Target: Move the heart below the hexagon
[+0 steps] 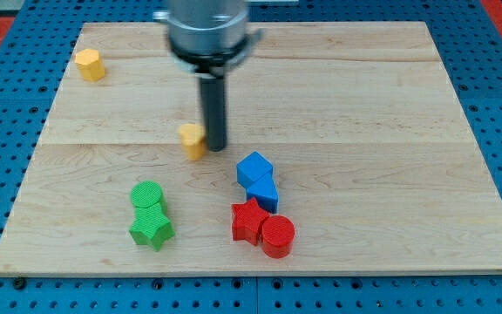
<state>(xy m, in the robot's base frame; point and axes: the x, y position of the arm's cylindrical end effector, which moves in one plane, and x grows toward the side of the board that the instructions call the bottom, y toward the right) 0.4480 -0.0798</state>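
A yellow heart block [193,139] lies near the middle of the wooden board [364,87]. My tip [217,146] stands right against the heart's right side, touching it or nearly so. A yellow hexagon block [89,64] sits near the board's top left corner, far up and to the left of the heart.
A blue cube [254,168] and a second blue block [264,192] lie right of centre. A red star [248,221] and a red cylinder [278,236] sit below them. A green cylinder [146,195] and a green star [152,228] lie at the lower left.
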